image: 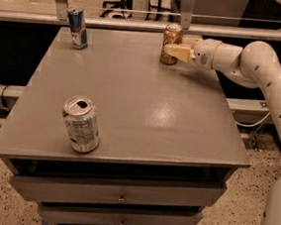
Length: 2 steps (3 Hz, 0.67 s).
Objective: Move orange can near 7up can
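Observation:
The orange can (170,37) stands upright at the table's far edge, right of middle. My gripper (176,44) reaches in from the right at the can's height. It is open, with one pale finger (176,51) across the can's front right side and the other behind it. The 7up can (81,126), white and silver with green print and an opened top, stands upright near the front left of the grey table (145,110), far from the orange can.
A slim blue-and-silver can (77,27) stands at the far left corner. A metal rail (139,24) runs behind the table's far edge. Drawers (120,197) sit under the tabletop. My white arm (264,66) comes in over the right edge.

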### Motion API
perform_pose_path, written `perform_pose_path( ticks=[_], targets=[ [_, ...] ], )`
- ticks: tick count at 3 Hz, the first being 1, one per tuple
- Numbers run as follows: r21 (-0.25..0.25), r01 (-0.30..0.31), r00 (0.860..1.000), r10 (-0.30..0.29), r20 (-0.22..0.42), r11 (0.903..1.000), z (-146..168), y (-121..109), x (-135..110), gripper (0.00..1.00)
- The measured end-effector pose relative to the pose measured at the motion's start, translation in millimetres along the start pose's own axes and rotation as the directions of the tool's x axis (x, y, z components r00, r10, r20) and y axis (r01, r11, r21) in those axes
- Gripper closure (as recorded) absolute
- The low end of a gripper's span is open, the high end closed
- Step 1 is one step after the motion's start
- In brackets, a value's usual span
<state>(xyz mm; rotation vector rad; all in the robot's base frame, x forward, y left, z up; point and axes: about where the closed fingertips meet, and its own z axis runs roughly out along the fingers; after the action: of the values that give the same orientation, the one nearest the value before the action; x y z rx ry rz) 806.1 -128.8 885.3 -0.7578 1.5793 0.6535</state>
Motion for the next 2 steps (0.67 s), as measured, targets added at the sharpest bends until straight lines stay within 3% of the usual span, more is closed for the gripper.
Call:
perform_pose_path(
  ticks=[2],
  targets=[
    [-0.116, -0.091, 0.994, 0.097, 0.051, 0.9892, 11.2, 18.8, 1.4, 0.94]
  ],
)
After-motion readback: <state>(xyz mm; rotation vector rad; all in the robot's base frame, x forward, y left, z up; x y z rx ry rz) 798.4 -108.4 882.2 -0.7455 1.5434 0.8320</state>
